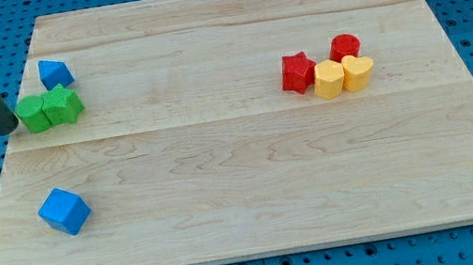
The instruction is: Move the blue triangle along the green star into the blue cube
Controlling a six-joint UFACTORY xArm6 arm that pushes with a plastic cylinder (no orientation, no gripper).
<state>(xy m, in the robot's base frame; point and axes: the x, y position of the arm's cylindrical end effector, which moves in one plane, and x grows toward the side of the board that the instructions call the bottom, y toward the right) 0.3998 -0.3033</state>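
8 blocks on the wooden bench (pixel 256 196): 2 blue, 2 green, 2 red, 2 yellow. Blue triangle (pixel 54 73) sits top-left, touching the green star (pixel 63 105) just below it; which way it points and its long axis, can't tell. Green round block (pixel 33 114) touches the star's left side. Blue cube (pixel 64 212) lower left, well apart. Right cluster: red star (pixel 297 72), red cylinder (pixel 345 46), yellow hexagon (pixel 329 80), yellow heart (pixel 358 71). Tool is a plain rod w/ no jaws; my tip (pixel 5 129) is just left of the green round block.

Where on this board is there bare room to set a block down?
Bare: the wide middle between the green star and red star, and the bottom right of the blue cube. Crowded: upper left, where my tip touches the green blocks below the blue triangle.
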